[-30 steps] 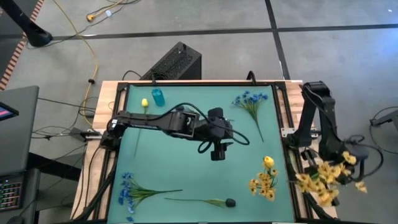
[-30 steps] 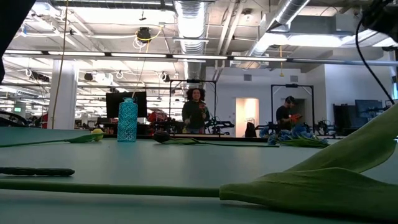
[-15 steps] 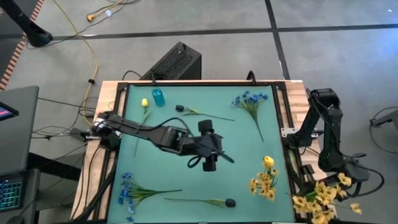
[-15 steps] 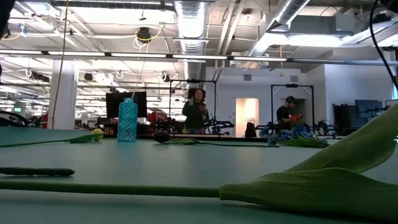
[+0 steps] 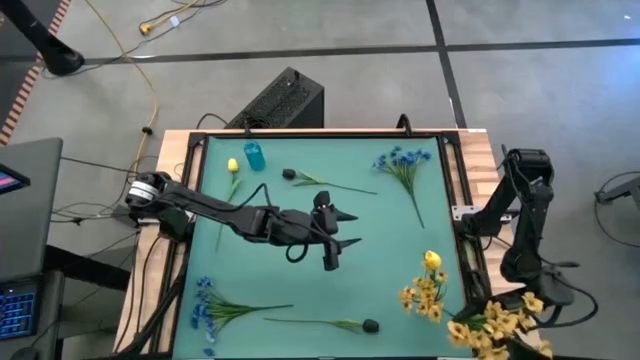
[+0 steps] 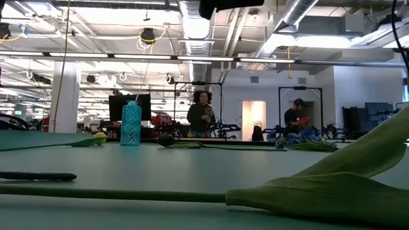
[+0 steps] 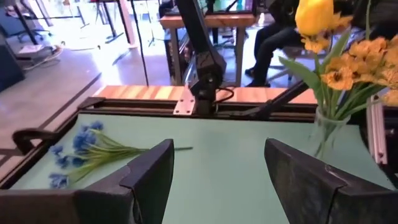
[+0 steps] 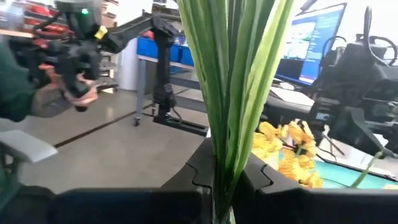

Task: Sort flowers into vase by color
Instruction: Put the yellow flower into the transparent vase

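Two vases show. One, a small blue vase [image 5: 254,156], stands empty near the mat's 11 o'clock corner, with a single yellow bud [image 5: 233,166] lying just beside it. The other is a clear vase [image 7: 325,132] toward 4 o'clock, holding a yellow bud and yellow blossom sprigs [image 5: 428,286]; the left wrist view shows their stems running down into the glass.

At the teal mat's [image 5: 390,240] centre, the left gripper [image 5: 331,252] hangs above bare surface with its fingers [image 7: 149,171] spread wide and nothing between them. Past the table's edge at 4 o'clock, the right gripper [image 5: 520,325] is clamped on a bunch of yellow blossom sprigs [image 5: 497,327]; the right wrist view shows the green stems [image 8: 233,74] pinched between its fingers.

Loose flowers lie around the mat:
- a dark bud sprig [image 5: 322,181] at 12 o'clock
- a blue blossom cluster [image 5: 405,167] at 1 o'clock
- another blue cluster [image 5: 216,305] at 7 o'clock
- a dark bud [image 5: 369,325] on a long stem at 6 o'clock, just beside the blue cluster's stem end

In the low view, two people [image 6: 202,114] stand in the room well beyond the table.
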Motion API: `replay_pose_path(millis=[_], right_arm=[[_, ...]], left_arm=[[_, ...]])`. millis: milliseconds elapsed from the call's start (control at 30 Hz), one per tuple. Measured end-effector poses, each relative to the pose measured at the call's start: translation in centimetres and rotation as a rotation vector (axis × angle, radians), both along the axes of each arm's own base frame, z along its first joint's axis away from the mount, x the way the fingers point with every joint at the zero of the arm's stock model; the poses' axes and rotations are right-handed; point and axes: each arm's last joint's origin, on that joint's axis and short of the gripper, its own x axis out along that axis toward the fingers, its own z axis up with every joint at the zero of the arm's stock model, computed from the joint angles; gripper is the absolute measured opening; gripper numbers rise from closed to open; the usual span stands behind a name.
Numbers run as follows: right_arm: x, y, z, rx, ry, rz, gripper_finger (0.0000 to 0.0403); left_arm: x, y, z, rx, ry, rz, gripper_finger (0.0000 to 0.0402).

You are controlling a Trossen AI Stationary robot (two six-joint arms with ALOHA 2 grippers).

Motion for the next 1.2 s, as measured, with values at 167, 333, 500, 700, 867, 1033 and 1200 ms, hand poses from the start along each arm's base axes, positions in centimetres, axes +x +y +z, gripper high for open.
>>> replay_pose_path(millis=[167,333,500,700,867,1033,1200], right_arm=[[0.6,0.1,-0.3,-0.012,0.002,-0.022,0.0050],[0.6,0.6,-1.0,-0.044,0.005,-0.019,0.0050],[0.6,0.7,-1.6,-0.058,0.010,-0.030,0.0049],[0.9,0.2,-2.7,-0.040,0.033,-0.086,0.0049],[0.7,0.2,-2.8,-0.034,0.039,-0.091,0.0048],[0.1,0.1,-3.1,-0.016,0.064,-0.148,0.0048],[-0.1,-0.1,-3.9,0.033,0.088,-0.227,0.0048]], left_arm=[[0.0,-0.1,-0.5,-0.017,0.016,-0.046,0.0240],[-0.1,-0.5,-0.5,-0.022,0.014,-0.077,0.0240],[-0.1,-0.6,-0.5,-0.020,0.015,-0.097,0.0240],[-0.1,-0.6,-0.5,-0.022,0.014,-0.102,0.0240],[-0.1,-0.6,-0.5,-0.024,0.014,-0.101,0.0240],[-0.1,-0.6,-0.5,-0.024,0.015,-0.101,0.0240],[-0.1,-0.6,-0.5,-0.023,0.021,-0.101,0.0240]])
